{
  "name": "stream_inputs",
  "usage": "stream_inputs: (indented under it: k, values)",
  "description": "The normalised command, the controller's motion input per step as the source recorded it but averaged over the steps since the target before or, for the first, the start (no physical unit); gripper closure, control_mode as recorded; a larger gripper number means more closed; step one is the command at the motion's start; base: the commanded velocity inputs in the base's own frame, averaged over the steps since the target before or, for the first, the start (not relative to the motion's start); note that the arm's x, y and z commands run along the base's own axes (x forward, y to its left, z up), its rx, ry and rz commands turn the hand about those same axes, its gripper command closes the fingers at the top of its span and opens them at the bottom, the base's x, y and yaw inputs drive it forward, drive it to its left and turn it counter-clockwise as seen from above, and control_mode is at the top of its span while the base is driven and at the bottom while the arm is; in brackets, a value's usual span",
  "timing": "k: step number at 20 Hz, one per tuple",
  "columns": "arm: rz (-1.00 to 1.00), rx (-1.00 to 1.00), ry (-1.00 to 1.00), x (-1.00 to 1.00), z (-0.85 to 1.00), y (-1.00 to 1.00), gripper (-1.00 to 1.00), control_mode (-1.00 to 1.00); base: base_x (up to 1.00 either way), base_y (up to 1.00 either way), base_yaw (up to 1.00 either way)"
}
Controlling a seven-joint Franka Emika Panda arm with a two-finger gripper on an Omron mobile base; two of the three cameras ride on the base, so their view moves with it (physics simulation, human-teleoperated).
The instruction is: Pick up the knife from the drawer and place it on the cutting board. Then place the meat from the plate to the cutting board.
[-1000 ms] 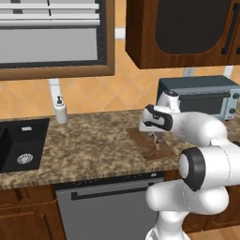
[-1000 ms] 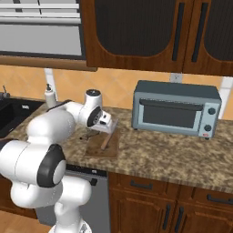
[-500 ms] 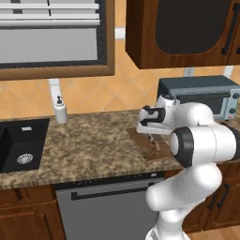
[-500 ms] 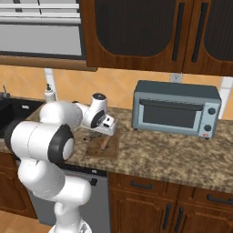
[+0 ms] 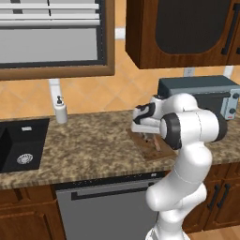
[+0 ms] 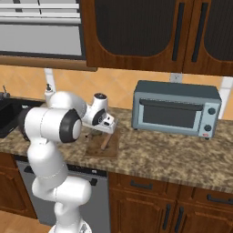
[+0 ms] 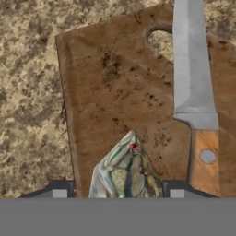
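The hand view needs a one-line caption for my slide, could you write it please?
Meat between the gripper fingertips over the cutting board, knife lying alongside.

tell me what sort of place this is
A home kitchen, rendered rather than real. A speckled granite counter carries a grey toaster oven, a black sink is set into it beside a soap dispenser, and a dishwasher sits under dark wood cabinets.
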Motion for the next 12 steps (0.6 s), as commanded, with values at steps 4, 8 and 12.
stream_inputs:
  k: [4, 8, 12]
  values:
    - [0.00, -0.05, 0.00, 0.01, 0.00, -0.08, -1.00, -1.00, 0.00, 0.00, 0.00]
    - [0.01, 0.00, 0.00, 0.00, 0.05, -0.16, -1.00, -1.00, 0.00, 0.00, 0.00]
    - [0.09, 0.00, 0.00, -0.16, 0.30, 0.00, -1.00, -1.00, 0.00, 0.00, 0.00]
